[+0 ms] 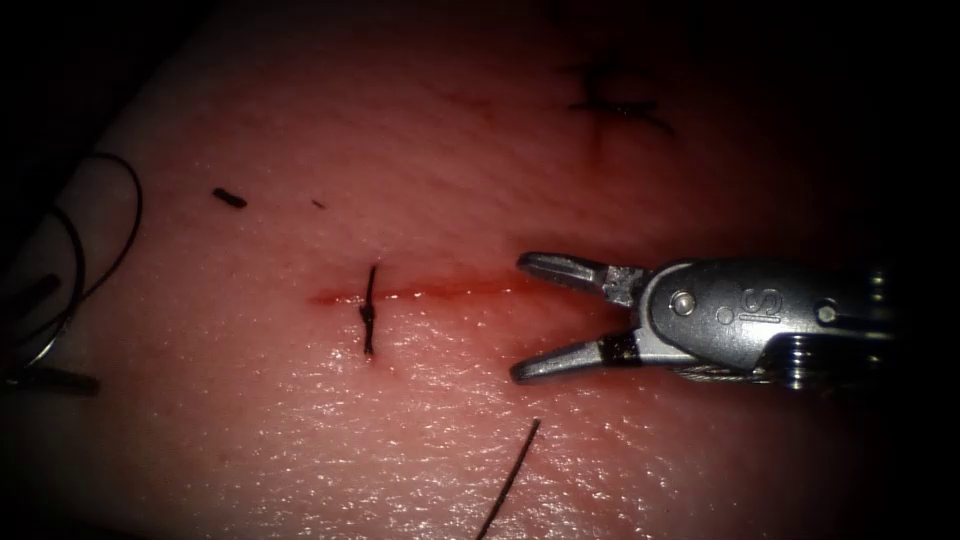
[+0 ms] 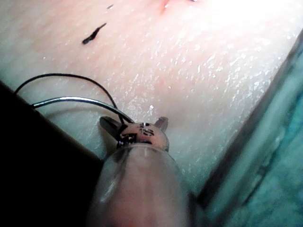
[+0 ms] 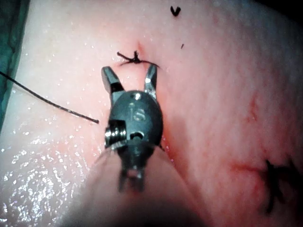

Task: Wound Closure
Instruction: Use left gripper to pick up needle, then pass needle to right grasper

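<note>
The needle [image 2: 71, 100] is half lost at the tissue's [image 1: 420, 160] dark left edge, a thin silver curve lying between the left tool's open jaws, while the right tool [image 1: 545, 318] gapes empty beside the knotted cut [image 1: 440, 292].

The scene held 1 piece of tissue [image 1: 420, 440] with 1 cut [image 1: 440, 292]. 1 knotted stitch [image 1: 369, 312] crossed it, and 1 more stitch [image 1: 615, 100] sat farther off. There were 2 tools: the right tool [image 1: 545, 318] and the left tool [image 2: 134, 124]. 1 curved needle [image 2: 78, 100], 1 loose thread [image 1: 510, 478] and 2 cut scraps [image 1: 229, 198] lay about.
</note>
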Tool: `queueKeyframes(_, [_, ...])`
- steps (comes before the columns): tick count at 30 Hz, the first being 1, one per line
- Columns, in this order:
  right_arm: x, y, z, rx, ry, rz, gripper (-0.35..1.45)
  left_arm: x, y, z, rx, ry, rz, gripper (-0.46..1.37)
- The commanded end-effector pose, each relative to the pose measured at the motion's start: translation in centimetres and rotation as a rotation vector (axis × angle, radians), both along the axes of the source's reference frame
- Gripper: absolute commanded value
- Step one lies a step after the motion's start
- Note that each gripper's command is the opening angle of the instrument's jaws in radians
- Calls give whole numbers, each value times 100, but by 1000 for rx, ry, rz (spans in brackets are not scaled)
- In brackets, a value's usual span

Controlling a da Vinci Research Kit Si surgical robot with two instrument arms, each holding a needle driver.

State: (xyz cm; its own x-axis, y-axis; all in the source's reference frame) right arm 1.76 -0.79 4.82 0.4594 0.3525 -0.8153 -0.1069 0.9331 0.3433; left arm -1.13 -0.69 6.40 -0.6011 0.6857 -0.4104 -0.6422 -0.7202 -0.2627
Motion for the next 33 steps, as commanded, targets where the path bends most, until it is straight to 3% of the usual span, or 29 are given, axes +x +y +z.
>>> queueKeyframes(1, [1, 0, 1, 3, 1, -2, 138, -1, -2, 5, 13, -25, 0, 60])
queueKeyframes(3, [3, -1, 1, 3, 1, -2, 139, -2, -4, 11, 24, -46, 0, 38])
queueKeyframes(4, [3, -1, 1, 3, 1, -2, 139, -2, -7, 16, 31, -63, 4, 17])
queueKeyframes(9, [3, -1, 1, 3, 1, -2, 138, 1, -9, 18, 50, -56, 11, -33])
queueKeyframes(24, [2, 0, 1, 3, 1, -2, 135, 1, 16, -35, -2, -78, -18, -35])
queueKeyframes(33, [-1, 2, 1, 85, 5, 49, 126, -19, 38, -79, -53, -99, -41, -35])
